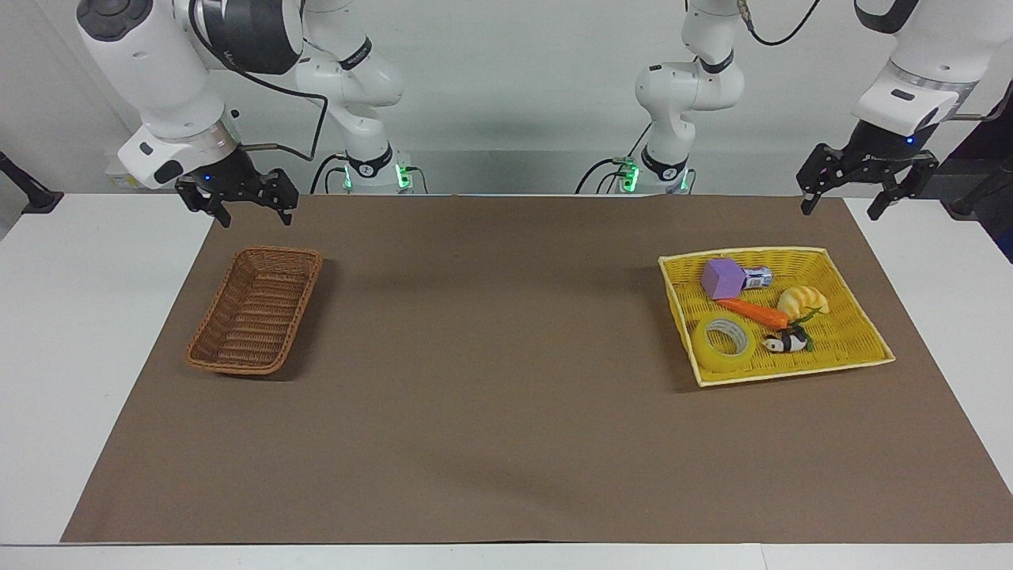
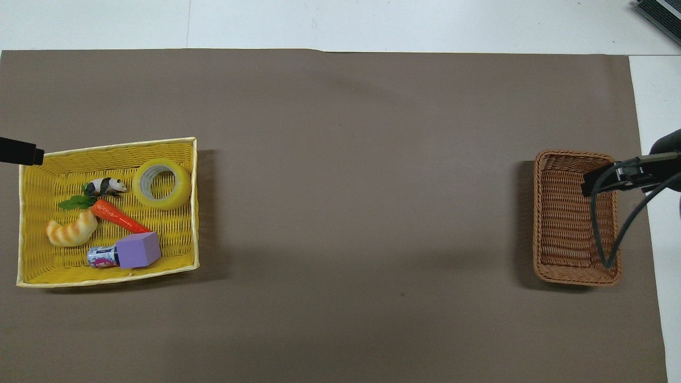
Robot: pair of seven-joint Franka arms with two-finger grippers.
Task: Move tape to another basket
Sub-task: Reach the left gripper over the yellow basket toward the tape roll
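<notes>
White table (image 1: 95, 332) under brown mat (image 1: 506, 427); plain pale wall (image 1: 514, 71) rising at table's robot end; even light.

This is a robotics lab set up for testing. Two white robot arms (image 1: 348, 87) stand bolted at the edge of a white table (image 1: 71, 332) with cables and green status lights at their bases, against a bare pale wall (image 1: 514, 79). A plain brown sheet (image 1: 491, 380) covers the table, and toy props sit in a yellow basket (image 1: 863, 348), with a small brown basket (image 1: 255, 310) set well apart.
</notes>
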